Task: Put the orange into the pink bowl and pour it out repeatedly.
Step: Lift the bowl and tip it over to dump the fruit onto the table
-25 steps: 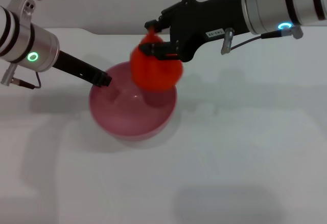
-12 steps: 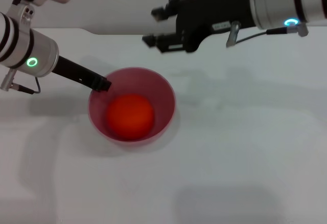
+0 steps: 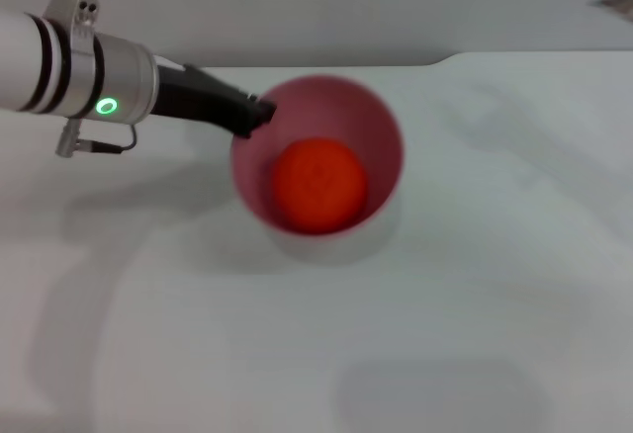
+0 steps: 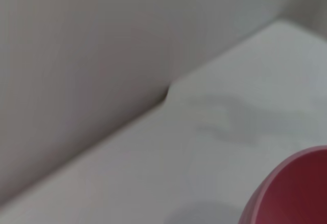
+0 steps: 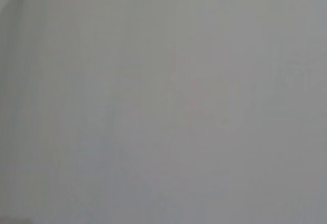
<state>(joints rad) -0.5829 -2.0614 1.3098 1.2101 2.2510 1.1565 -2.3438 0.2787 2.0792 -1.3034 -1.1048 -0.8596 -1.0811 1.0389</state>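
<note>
Centrally: the orange [image 3: 318, 185], round and bright, lying inside the pink bowl [image 3: 388, 131], against its floor and near wall.

Pink bowl: deep, smooth-walled, mouth open upward; held by the left gripper over the far middle of the table [image 3: 316, 354]. A soft shadow spreads from its near-left side across the surface.

Left gripper [image 3: 259, 114]: reaches in from the far left, its dark tip clamped on the bowl's far-left rim. Behind it, a silver wrist section with black bands and a lit green ring.

Right gripper: only a dark sliver of that arm shows at the far-right corner of the head view; whether its fingers are apart or together cannot be told.

Table: plain white, matte; its far edge has a step where it meets a pale grey wall [image 3: 396, 3].

Left wrist view: a curved piece of the bowl's pink rim [image 4: 291, 188], the white tabletop, the stepped edge and the wall beyond. Neither the fruit nor any fingers appear there.

Right wrist view: uniform pale grey, nothing distinguishable.
</note>
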